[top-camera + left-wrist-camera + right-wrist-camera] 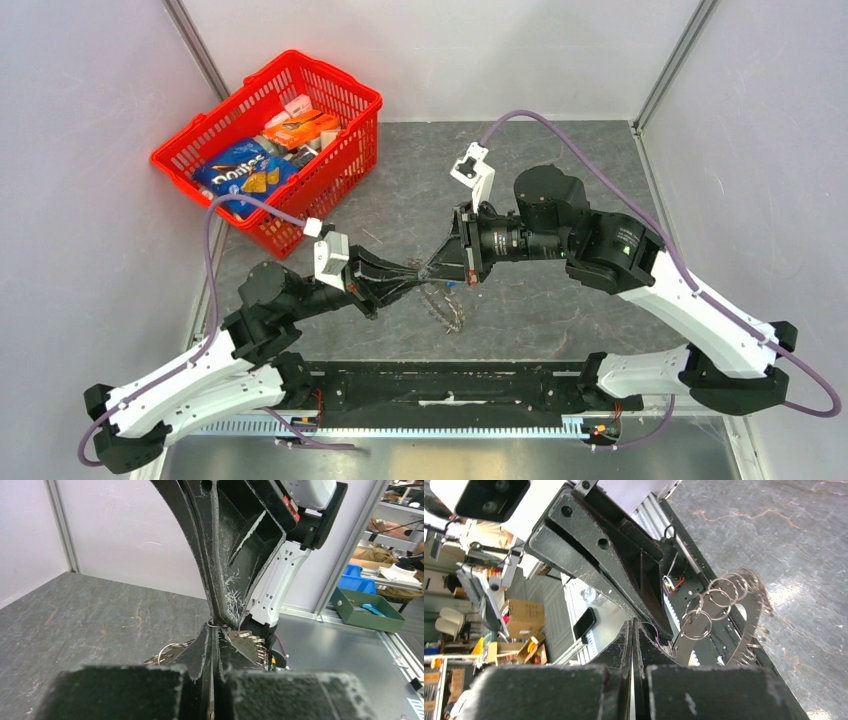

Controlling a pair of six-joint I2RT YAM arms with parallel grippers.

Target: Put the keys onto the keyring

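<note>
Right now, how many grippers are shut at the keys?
2. The left gripper reaches in from the left side, the right gripper from the right side; both are shut, tips meeting right by the keys.

The keys (751,615) are bare silvery metal with a dull sheen, and their split rings (710,601) are thin bright steel wire. The right gripper (432,268) has fingers (235,555) of matt black plastic, scored with white scratches. The table (560,160) is matt dark grey, mottled and scuffed. On the far left, the basket (335,180) is glossy red plastic, and the Doritos bag (245,170) inside it is shiny film.
</note>
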